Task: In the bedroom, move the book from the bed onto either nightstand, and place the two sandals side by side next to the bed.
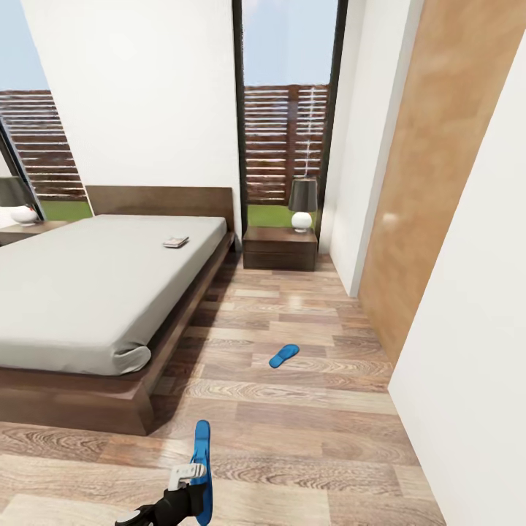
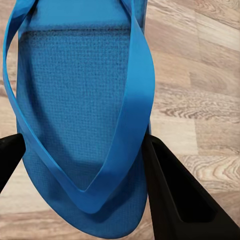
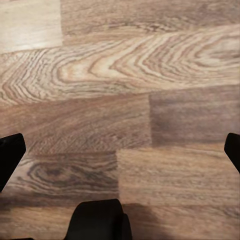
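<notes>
A small book (image 1: pixel 175 242) lies flat on the off-white bed (image 1: pixel 80 292), near the headboard. A dark nightstand (image 1: pixel 280 248) stands beside it. One blue sandal (image 1: pixel 283 356) rests on the plank floor; the other sandal (image 2: pixel 80 115) hangs upright, clamped in the left gripper (image 1: pixel 191 488).

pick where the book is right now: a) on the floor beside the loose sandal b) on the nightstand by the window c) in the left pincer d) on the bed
d: the book lies on the bed, apart from the nightstand, while the left pincer grips a sandal.
</notes>
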`<state>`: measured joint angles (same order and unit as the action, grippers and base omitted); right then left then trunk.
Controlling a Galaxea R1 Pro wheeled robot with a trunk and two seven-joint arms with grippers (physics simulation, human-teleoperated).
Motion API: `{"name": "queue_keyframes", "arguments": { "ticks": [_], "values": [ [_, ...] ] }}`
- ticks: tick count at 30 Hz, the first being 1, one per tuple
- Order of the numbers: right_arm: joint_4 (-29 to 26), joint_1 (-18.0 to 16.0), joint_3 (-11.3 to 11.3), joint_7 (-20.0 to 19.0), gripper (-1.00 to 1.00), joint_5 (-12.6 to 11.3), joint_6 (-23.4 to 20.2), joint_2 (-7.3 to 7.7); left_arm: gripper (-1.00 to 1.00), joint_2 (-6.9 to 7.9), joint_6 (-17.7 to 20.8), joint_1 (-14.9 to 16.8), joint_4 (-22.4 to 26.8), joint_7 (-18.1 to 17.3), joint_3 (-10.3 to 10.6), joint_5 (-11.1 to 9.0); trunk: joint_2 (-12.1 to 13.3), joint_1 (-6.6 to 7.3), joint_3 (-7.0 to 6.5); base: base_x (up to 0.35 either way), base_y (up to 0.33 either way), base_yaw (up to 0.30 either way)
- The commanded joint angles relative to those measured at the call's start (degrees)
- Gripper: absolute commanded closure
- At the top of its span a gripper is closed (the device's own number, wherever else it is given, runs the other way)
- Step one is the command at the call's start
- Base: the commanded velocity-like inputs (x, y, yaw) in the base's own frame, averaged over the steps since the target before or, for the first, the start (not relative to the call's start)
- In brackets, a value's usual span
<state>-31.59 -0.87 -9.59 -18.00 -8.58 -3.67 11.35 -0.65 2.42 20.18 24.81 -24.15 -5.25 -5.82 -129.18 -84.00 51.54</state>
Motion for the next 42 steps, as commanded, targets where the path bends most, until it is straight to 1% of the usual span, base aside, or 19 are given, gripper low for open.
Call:
{"name": "queue_keyframes", "arguments": {
  "ticks": [1, 6, 10, 17, 31, 42],
  "values": [
    [-0.05, -0.01, -0.15, -0.36, -1.0, -0.56, -0.38, 0.05, 1.0, -0.05, 0.22, 0.03, -0.02, -0.38, -0.38, -0.24, -0.02, 0.01, 0.06, 0.0, 0.0, 0.0],
    [-0.05, -0.03, -0.28, -0.37, -1.0, -0.61, -0.4, 0.27, 1.0, -0.06, 0.22, 0.03, -0.02, -0.38, -0.38, -0.24, -0.02, 0.01, 0.06, 0.0, 0.0, 0.0],
    [-0.05, -0.03, -0.24, -0.27, -1.0, -0.5, -0.45, 0.01, 1.0, -0.07, 0.22, 0.03, -0.02, -0.38, -0.38, -0.24, -0.02, 0.01, 0.06, 0.078, -0.021, 0.0],
    [-0.05, -0.01, -0.34, -0.28, -1.0, -0.49, -0.47, -0.1, 1.0, -0.05, 0.22, 0.03, -0.02, -0.38, -0.38, -0.24, -0.02, 0.01, 0.06, 0.266, -0.126, 0.0],
    [-0.05, -0.01, -0.25, -0.2, -1.0, -0.48, -0.46, -0.1, 1.0, -0.05, 0.22, 0.03, -0.02, -0.38, -0.53, -0.33, -0.02, 0.01, 0.06, 0.265, -0.203, 0.0],
    [-0.05, -0.03, -0.16, -0.19, -1.0, -0.48, -0.46, -0.1, 1.0, 0.04, 0.22, 0.03, -0.02, -0.38, -0.58, -0.33, -0.02, 0.01, 0.06, 0.293, -0.13, 0.0]
  ]
}}
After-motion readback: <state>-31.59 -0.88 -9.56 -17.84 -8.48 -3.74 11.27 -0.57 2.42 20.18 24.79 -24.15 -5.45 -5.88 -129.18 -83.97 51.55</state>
